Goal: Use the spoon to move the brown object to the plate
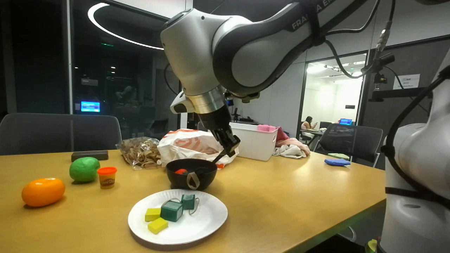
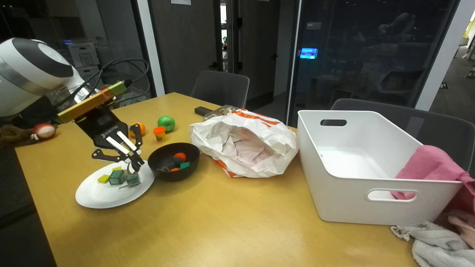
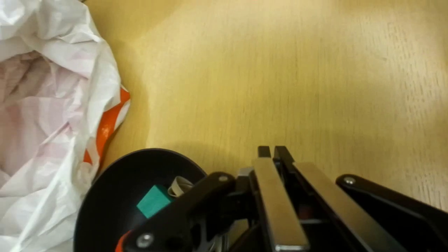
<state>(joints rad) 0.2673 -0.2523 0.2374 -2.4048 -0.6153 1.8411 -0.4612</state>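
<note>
One spoon [image 1: 218, 157], dark handle slanting down into the one black bowl [image 1: 178, 182], and the gripper [image 3: 273, 152] is pinched onto its upper end, two fingertips nearly meeting. Can't make out the scoop end, it's lost in the dark in there. One brown band [image 1: 195, 178] sits at the bowl's rim (in an exterior view it droops over the edge), plus one green block [image 2: 184, 165] and two red-orange bits [image 2: 180, 156] inside. Right beside that, one white plate [image 1: 200, 229] with two yellow blocks [image 1: 153, 214] and two green cubes [image 1: 171, 211]. Further out on the table [image 2: 237, 230]: one orange fruit [image 1: 43, 192], one green fruit [image 1: 84, 169], one Play-Doh tub [image 1: 107, 178], one white plastic bag [image 2: 245, 144], one white bin [image 2: 341, 202].
</note>
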